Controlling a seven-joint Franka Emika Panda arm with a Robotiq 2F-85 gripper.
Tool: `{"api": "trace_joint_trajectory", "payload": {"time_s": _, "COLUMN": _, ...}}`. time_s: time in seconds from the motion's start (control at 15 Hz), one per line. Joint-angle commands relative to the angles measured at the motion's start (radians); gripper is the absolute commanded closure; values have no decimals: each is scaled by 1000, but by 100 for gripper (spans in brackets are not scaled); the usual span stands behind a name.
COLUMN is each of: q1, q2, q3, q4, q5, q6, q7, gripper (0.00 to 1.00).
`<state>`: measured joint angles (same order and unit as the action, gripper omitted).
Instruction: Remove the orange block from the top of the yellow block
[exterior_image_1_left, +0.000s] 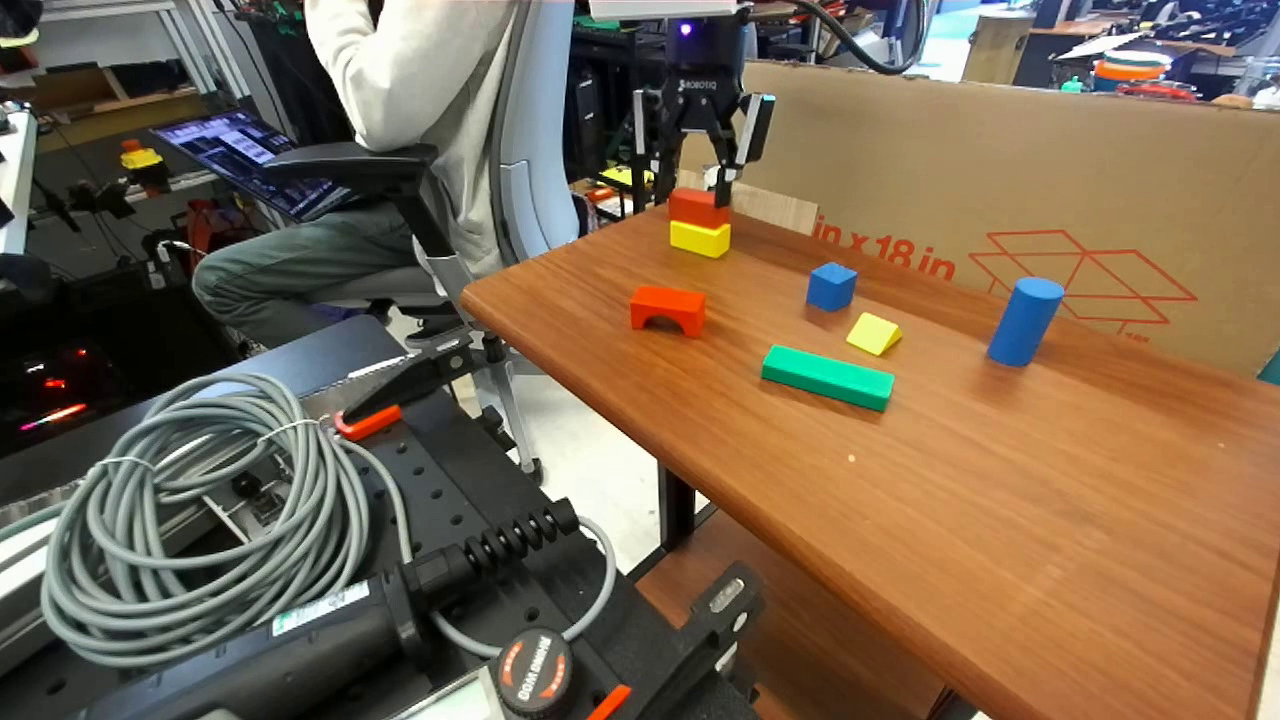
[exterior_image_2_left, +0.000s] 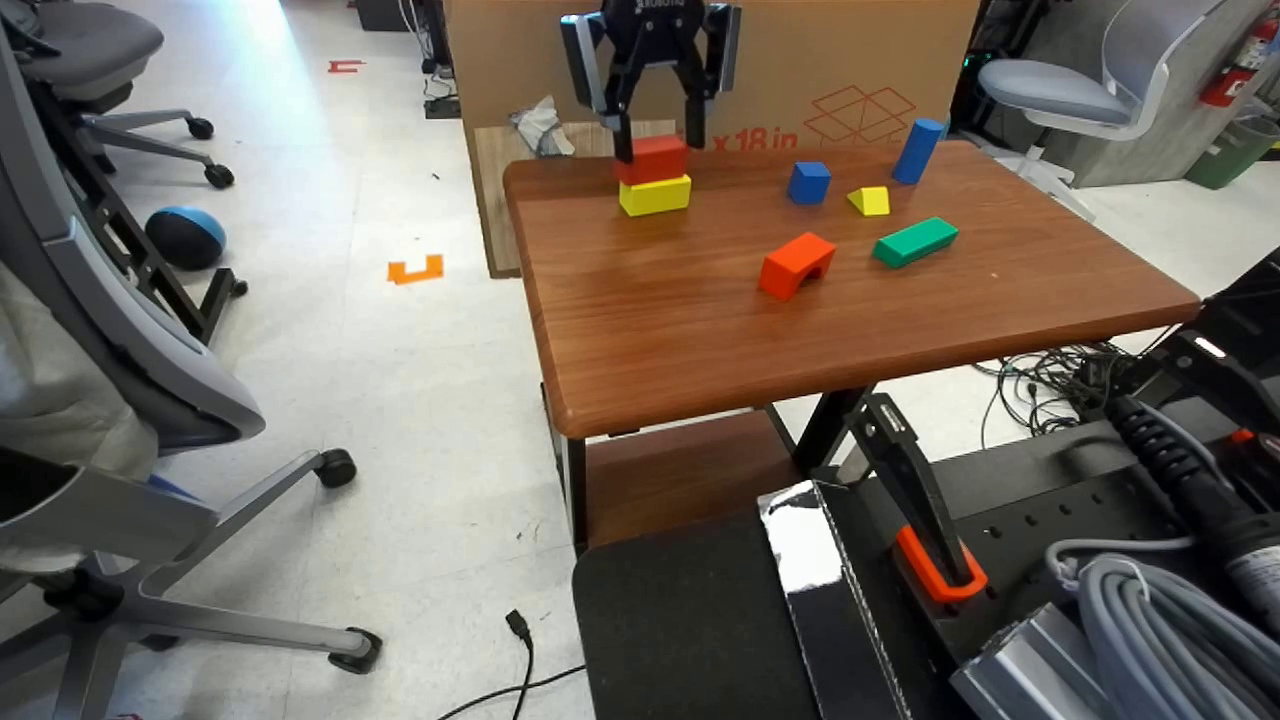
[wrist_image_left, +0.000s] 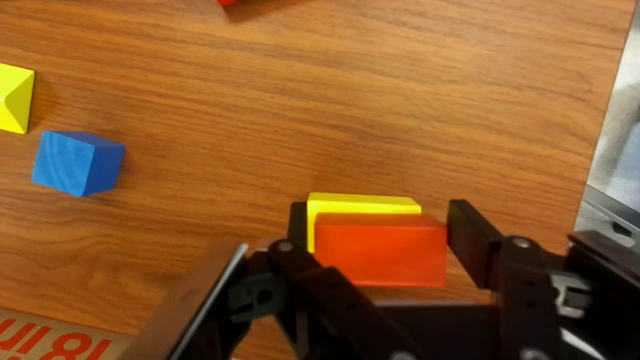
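Observation:
The orange block (exterior_image_1_left: 697, 209) rests on top of the yellow block (exterior_image_1_left: 699, 239) near the table's far corner. The orange block (exterior_image_2_left: 655, 160) and yellow block (exterior_image_2_left: 655, 196) show stacked in an exterior view too. My gripper (exterior_image_1_left: 693, 190) points down over the stack, also in an exterior view (exterior_image_2_left: 660, 143). In the wrist view the gripper (wrist_image_left: 378, 217) is open, with one finger on each side of the orange block (wrist_image_left: 382, 255). A gap shows at the left finger; the right finger is very close to the block or touching. The yellow block (wrist_image_left: 362, 202) is partly hidden beneath.
On the table (exterior_image_1_left: 1000, 480) are an orange arch (exterior_image_1_left: 668, 300), a blue cube (exterior_image_1_left: 831, 287), a yellow wedge (exterior_image_1_left: 872, 335), a green bar (exterior_image_1_left: 828, 377) and a blue cylinder (exterior_image_1_left: 1025, 322). A cardboard sheet (exterior_image_1_left: 900, 150) stands along the table's back edge.

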<state>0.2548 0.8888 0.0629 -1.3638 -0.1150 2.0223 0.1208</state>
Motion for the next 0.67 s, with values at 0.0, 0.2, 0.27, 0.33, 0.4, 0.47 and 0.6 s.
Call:
{"api": "trace_joint_trajectory", "payload": {"time_s": 0.0, "q1": 19, "q2": 58, "q3": -17, "q4": 102, "q5": -27, "q6": -67, "q7": -7, "gripper": 59}}
{"api": "trace_joint_trajectory", "payload": {"time_s": 0.2, "q1": 15, "q2": 53, "q3": -12, "q4": 108, "q5": -31, "q6": -110, "q7": -22, "gripper": 59}}
{"api": "trace_joint_trajectory", "payload": {"time_s": 0.27, "q1": 12, "q2": 34, "q3": -11, "q4": 85, "q5": -31, "q6": -114, "q7": -27, "gripper": 59}}
{"api": "trace_joint_trajectory", "payload": {"time_s": 0.33, "q1": 7, "q2": 11, "q3": -9, "q4": 52, "q5": -33, "q6": -111, "q7": -40, "gripper": 59}}
{"api": "trace_joint_trajectory", "payload": {"time_s": 0.4, "q1": 1, "q2": -12, "q3": -7, "q4": 19, "q5": -31, "q6": -100, "q7": -48, "gripper": 59}}
{"api": "trace_joint_trajectory", "payload": {"time_s": 0.47, "q1": -8, "q2": -37, "q3": -5, "q4": -18, "q5": -28, "q6": -82, "q7": -61, "gripper": 59}}
{"api": "trace_joint_trajectory", "payload": {"time_s": 0.6, "q1": -28, "q2": -85, "q3": -4, "q4": -92, "q5": -25, "q6": -50, "q7": -85, "gripper": 59}}
